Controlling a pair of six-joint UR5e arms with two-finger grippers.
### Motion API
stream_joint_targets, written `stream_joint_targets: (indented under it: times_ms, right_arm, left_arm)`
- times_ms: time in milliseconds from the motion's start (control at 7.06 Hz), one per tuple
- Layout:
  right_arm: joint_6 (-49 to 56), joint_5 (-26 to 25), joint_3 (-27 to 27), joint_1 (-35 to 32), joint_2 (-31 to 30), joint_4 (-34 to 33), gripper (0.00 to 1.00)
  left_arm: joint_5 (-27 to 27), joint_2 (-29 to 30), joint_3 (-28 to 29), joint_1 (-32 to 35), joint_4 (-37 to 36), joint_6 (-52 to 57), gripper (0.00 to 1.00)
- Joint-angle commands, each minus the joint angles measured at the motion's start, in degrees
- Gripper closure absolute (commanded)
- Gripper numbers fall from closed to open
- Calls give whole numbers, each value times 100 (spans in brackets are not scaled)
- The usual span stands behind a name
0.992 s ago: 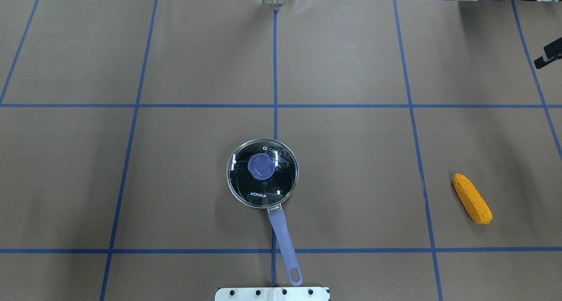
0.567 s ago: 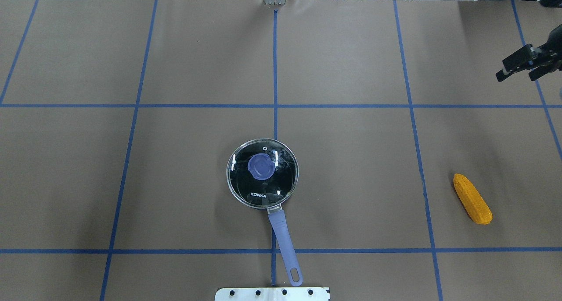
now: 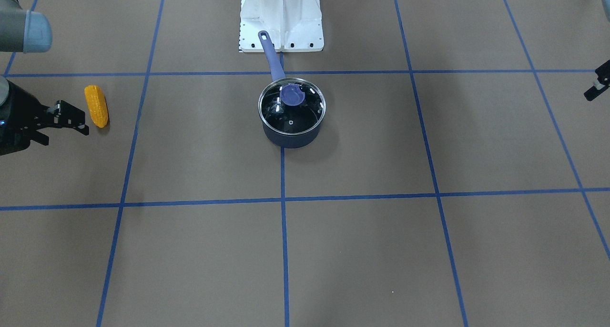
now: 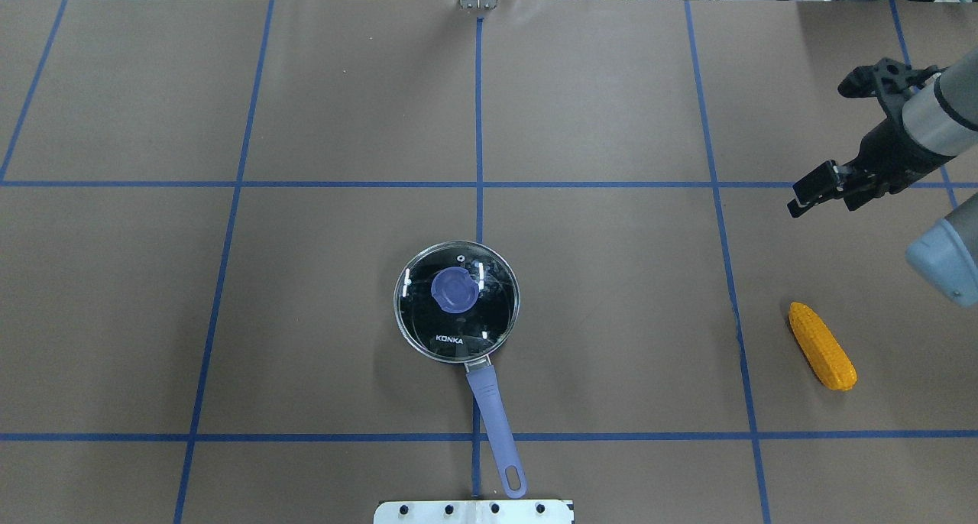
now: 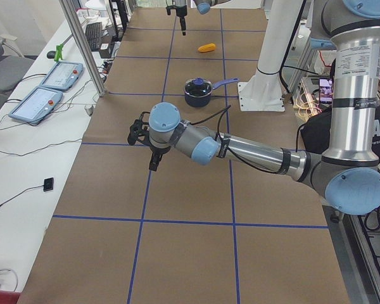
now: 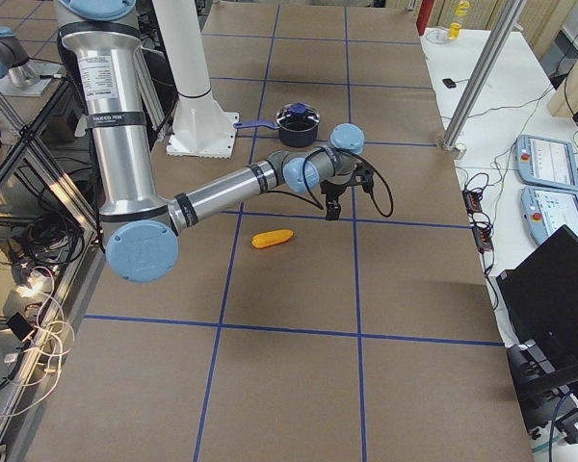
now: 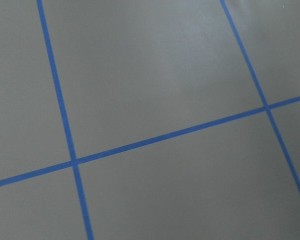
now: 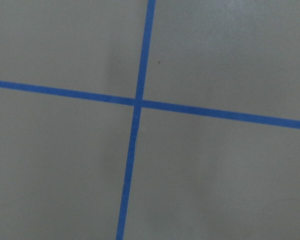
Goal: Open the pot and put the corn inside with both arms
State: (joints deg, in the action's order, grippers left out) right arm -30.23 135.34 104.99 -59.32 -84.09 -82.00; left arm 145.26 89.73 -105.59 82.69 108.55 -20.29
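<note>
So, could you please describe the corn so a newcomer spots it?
Start at the brown table with its blue tape grid. Far right of the lidded pot, seen from overhead, lies the corn. It is the only yellow-orange, bumpy thing there.

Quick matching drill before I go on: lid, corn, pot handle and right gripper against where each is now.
1 glass lid
2 corn
3 pot handle
4 right gripper

A points toward the white base
B empty, above the table
C sitting on the pot
D lying flat, robot's right side

Pairs: 1-C, 2-D, 3-A, 4-B
</note>
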Motion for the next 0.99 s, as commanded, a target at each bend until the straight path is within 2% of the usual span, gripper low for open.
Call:
stream_joint_targets:
  times_ms: [0,425,850]
  right_arm:
    - [-158,-148,39,411,-388,509,0]
    - [-247,-508,39,1009,-923,1256,0]
    - [-229,-781,30,1325,-1389,1809,1]
  left_arm:
    - [-67,421,-181,-401,-9,-1025,1]
    - [-497,764,-681,-1225,-53,-2457,1]
    - [-639,1134,-744,-1597,-62,-3208,1]
